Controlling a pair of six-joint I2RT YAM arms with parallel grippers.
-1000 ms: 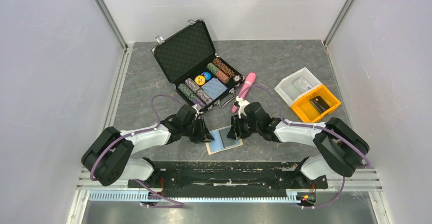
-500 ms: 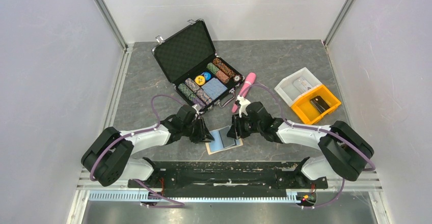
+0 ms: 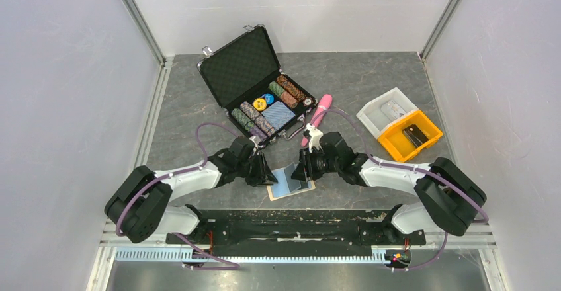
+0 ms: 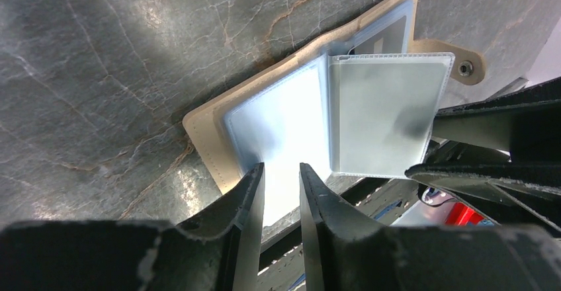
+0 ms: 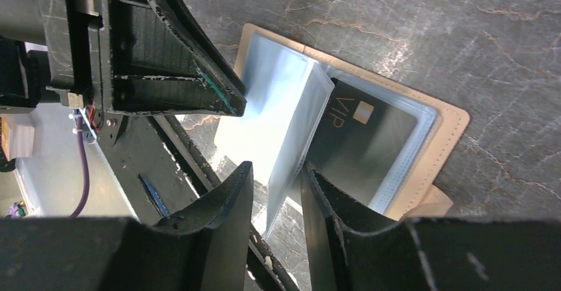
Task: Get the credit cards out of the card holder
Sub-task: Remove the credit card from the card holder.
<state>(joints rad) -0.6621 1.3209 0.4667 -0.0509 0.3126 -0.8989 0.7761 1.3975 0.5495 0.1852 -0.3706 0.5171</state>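
Card holder (image 4: pixel 198 122) lies open; right gripper (image 5: pixel 276 167), jaws parted, straddles a raised clear sleeve (image 5: pixel 291 125); left gripper (image 4: pixel 281 166): hold cannot be told.

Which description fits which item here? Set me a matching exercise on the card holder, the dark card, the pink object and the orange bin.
Items:
1. card holder
2. dark VIP card
3. pink object
4. orange bin

Descriptions:
A. lies just right of the open black case
B. tan, spread open flat
C. tucked behind clear plastic, gold lettering showing
D. holds a small dark item

Pairs: 1-B, 2-C, 3-A, 4-D
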